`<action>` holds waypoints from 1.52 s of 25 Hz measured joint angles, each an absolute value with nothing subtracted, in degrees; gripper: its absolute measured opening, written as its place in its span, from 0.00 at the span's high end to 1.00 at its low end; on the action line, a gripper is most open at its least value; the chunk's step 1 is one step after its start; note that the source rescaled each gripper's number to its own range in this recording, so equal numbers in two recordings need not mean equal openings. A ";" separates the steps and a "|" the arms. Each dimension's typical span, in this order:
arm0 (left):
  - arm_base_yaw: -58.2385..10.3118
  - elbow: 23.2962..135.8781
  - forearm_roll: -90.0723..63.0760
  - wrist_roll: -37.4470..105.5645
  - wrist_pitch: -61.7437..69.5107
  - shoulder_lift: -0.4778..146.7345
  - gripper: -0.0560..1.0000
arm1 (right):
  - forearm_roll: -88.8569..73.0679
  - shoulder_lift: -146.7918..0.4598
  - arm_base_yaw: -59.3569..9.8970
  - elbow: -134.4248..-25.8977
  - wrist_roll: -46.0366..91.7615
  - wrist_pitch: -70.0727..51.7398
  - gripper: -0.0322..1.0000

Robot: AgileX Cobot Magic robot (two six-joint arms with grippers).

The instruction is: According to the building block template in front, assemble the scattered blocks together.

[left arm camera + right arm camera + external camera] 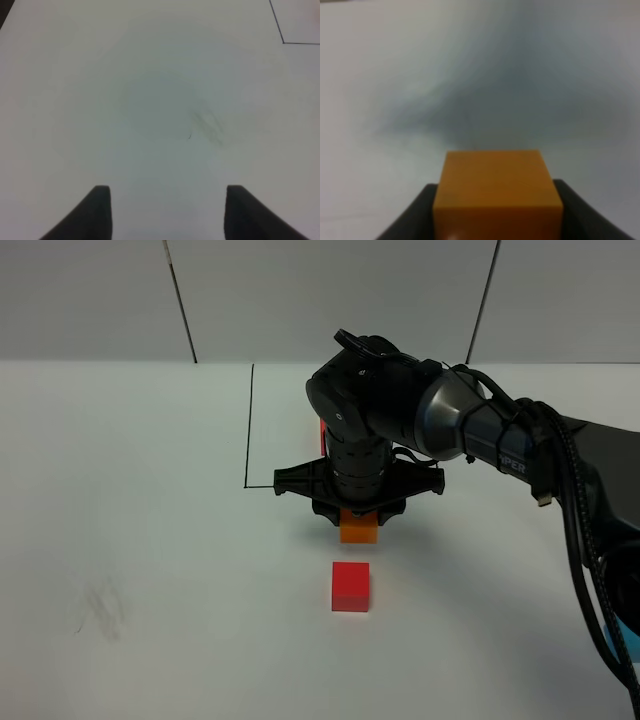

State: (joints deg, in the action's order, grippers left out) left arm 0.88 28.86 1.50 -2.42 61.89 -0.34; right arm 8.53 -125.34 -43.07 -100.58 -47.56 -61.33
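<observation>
Right fingers (415, 217) are closed on the orange cube (358, 530), low over the tabletop (150, 540); I cannot tell if it is lifted. The red cube (351, 586) lies at 6 o'clock from it, near but apart. The template frame (247, 430) sits toward 12 o'clock, its contents mostly hidden by the arm. Left fingers (97, 212) are open and empty.

Orange block (496, 195) between gripper (496, 186) jaws

Near block (351, 586) lies before far block (359, 531) — (apart).
</observation>
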 joint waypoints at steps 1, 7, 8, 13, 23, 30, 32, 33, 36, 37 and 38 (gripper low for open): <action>0.88 28.86 1.50 -2.42 61.89 -0.34 0.40 | 8.59 -125.75 -43.07 -100.58 -47.60 -61.73 0.52; 0.88 28.86 1.50 -2.42 61.89 -0.34 0.40 | 8.39 -126.58 -43.39 -100.58 -47.79 -61.80 0.52; 0.88 28.86 1.50 -2.42 61.89 -0.34 0.40 | 8.24 -126.58 -43.50 -100.58 -47.79 -61.76 0.52; 0.88 28.86 1.52 -2.42 61.89 -0.34 0.40 | 7.48 -127.60 -43.99 -100.58 -47.79 -60.91 0.52; 0.88 28.86 1.52 -2.42 61.89 -0.34 0.40 | 7.26 -128.49 -44.18 -100.58 -47.79 -59.85 0.52; 0.88 28.86 1.52 -2.42 61.89 -0.34 0.40 | 7.20 -129.16 -44.18 -100.58 -47.79 -59.85 0.52; 0.88 28.86 1.52 -2.42 61.89 -0.34 0.40 | 7.20 -129.16 -44.18 -100.58 -47.79 -59.85 0.52; 0.88 28.86 1.52 -2.42 61.89 -0.34 0.40 | 7.20 -129.16 -44.18 -100.58 -47.86 -59.85 0.52; 0.88 28.86 1.52 -2.42 61.89 -0.34 0.40 | 7.20 -129.21 -44.18 -100.58 -48.23 -59.85 0.52; 0.88 28.86 1.52 -2.42 61.89 -0.34 0.40 | 7.20 -129.27 -44.18 -100.58 -48.27 -59.85 0.52; 0.88 28.86 1.52 -2.42 61.89 -0.34 0.40 | 7.20 -129.27 -44.18 -100.58 -48.33 -59.85 0.52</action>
State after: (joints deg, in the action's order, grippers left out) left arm 0.88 28.86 1.52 -2.42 61.89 -0.34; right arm 7.20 -129.27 -44.18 -100.58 -48.33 -59.85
